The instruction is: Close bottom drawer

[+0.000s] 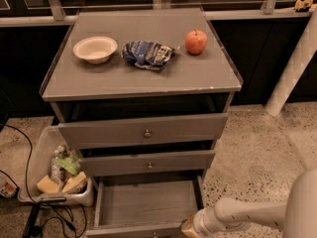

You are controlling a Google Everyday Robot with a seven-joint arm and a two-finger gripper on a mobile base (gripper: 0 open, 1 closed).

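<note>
The bottom drawer [148, 202] of the grey cabinet is pulled far out, an empty shallow box; its front runs along the lower edge of the view and its knob barely shows. My gripper [188, 228] is at the drawer's front right corner, low in the view, at the end of my white arm [242, 214]. It seems to touch the drawer front.
The two upper drawers [143, 131] stand slightly open. On the cabinet top [99, 83] lie a white bowl [95, 49], a blue chip bag [148, 54] and a red apple [196, 41]. A plastic bin [54, 175] with items and cables stands on the floor at left. A white post [292, 68] rises at right.
</note>
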